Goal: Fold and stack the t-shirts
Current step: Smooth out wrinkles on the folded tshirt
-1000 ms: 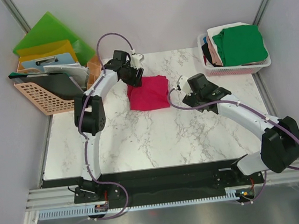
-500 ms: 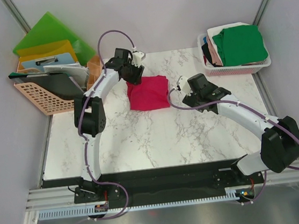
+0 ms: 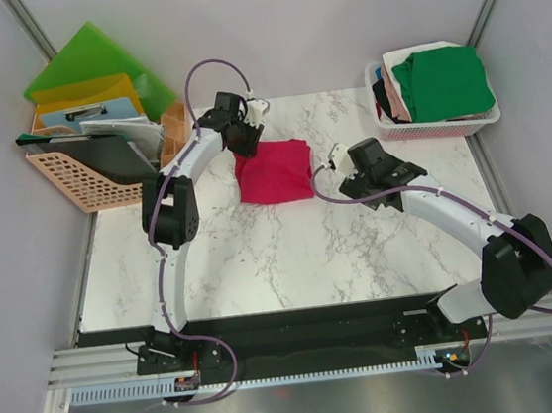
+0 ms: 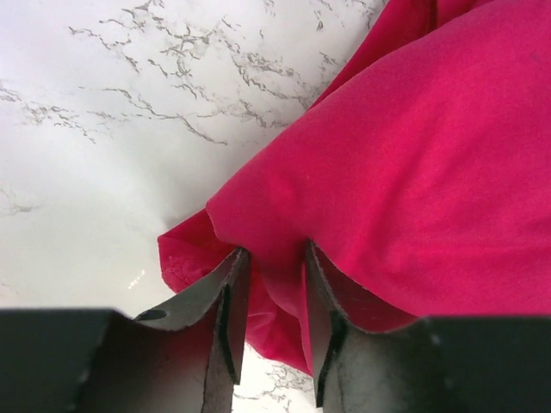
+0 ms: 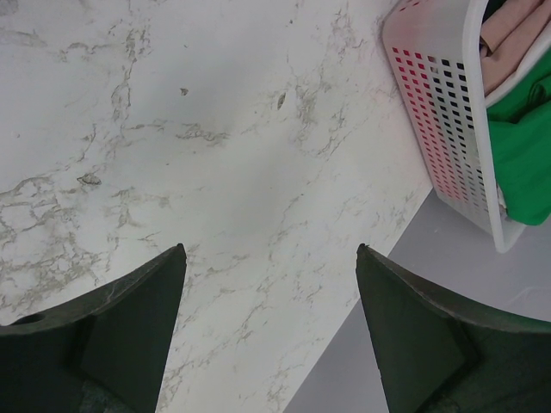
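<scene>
Toward the far middle of the marble table (image 3: 262, 258) lies the crimson t-shirt (image 3: 274, 171), folded to a rough square. It looks like soft, light, limp cloth that would sag and fall open if lifted by a single point. Its layers likely slide over one another, so a hold should catch every layer at an edge or corner, ideally at two corners at once. At its far-left corner the left gripper (image 4: 274, 258) pinches a bunched fold between narrow-set fingers. Well to the right, the right gripper (image 5: 271, 258) hangs over bare marble, fingers spread wide and empty, near the white basket (image 5: 439, 112) holding the other t-shirts (image 3: 442, 83) — green on top.
</scene>
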You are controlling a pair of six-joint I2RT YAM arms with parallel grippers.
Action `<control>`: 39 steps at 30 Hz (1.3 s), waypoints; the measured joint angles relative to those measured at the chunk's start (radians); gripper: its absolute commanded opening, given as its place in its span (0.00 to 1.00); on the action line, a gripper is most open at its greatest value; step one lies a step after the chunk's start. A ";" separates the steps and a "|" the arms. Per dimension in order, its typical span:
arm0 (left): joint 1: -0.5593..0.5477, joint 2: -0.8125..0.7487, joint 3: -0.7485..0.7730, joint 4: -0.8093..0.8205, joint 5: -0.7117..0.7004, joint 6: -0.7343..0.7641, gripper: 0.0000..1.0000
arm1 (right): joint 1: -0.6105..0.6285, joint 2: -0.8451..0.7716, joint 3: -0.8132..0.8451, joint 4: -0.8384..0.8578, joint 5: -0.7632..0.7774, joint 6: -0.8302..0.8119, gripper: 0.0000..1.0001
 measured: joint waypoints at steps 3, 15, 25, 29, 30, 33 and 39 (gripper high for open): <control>0.000 0.008 0.001 -0.001 0.001 0.003 0.02 | -0.002 0.000 0.000 0.000 0.000 -0.003 0.87; 0.000 0.002 -0.008 0.000 0.003 0.013 0.02 | -0.003 0.000 -0.003 0.000 -0.014 -0.003 0.87; 0.000 -0.165 -0.169 -0.002 0.012 0.013 0.02 | -0.009 0.001 -0.003 0.001 -0.025 -0.003 0.87; 0.000 -0.198 -0.175 0.002 0.013 0.013 0.02 | -0.009 0.010 -0.003 0.000 -0.029 -0.003 0.87; 0.000 -0.204 -0.176 0.002 0.013 0.013 0.02 | -0.009 0.012 -0.003 0.000 -0.029 -0.003 0.87; 0.000 -0.222 -0.185 0.003 0.017 0.013 0.02 | -0.009 0.013 -0.003 0.001 -0.029 -0.003 0.87; 0.000 -0.247 -0.204 0.007 0.013 0.012 0.02 | -0.009 0.013 -0.003 0.000 -0.029 -0.004 0.87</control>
